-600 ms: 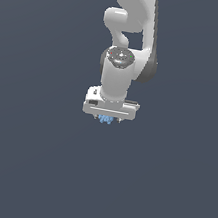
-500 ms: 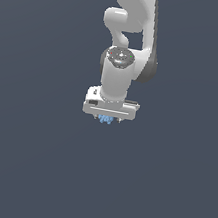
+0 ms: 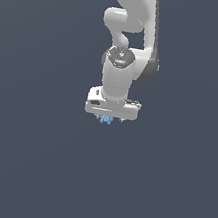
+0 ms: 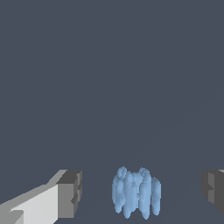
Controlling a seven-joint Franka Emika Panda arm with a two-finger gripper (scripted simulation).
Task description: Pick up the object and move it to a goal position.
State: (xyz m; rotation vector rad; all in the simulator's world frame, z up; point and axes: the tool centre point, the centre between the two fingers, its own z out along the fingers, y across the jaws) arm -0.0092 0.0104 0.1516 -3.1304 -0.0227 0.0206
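The jaws [image 4: 140, 192] stand wide apart, with clear gaps on both sides of the object [image 4: 136, 191], so nothing is gripped. In the wrist view only the tips of the two fingers show: one grey pad on a white finger [image 4: 69, 194] at the lower left of the frame, the other [image 4: 213, 189] cut off by the right edge. The light-blue lumpy object sits between them, near the bottom centre of that frame, touching neither pad; its lowest part is close to the frame's edge.

In the exterior view the same object [image 3: 106, 119] is mostly hidden: only a small blue fringe peeks out beneath the white hand [image 3: 111, 109], just below the middle of the frame. The fingertips show there as small grey bits below the hand's flat body, one on each side of the object. Above it the white arm [image 3: 118, 72] rises and is cut off by the top edge of the frame. The dark grey worktop [image 3: 29, 168] fills the rest, uniform, with no visible edge; whether the object rests on it cannot be told.
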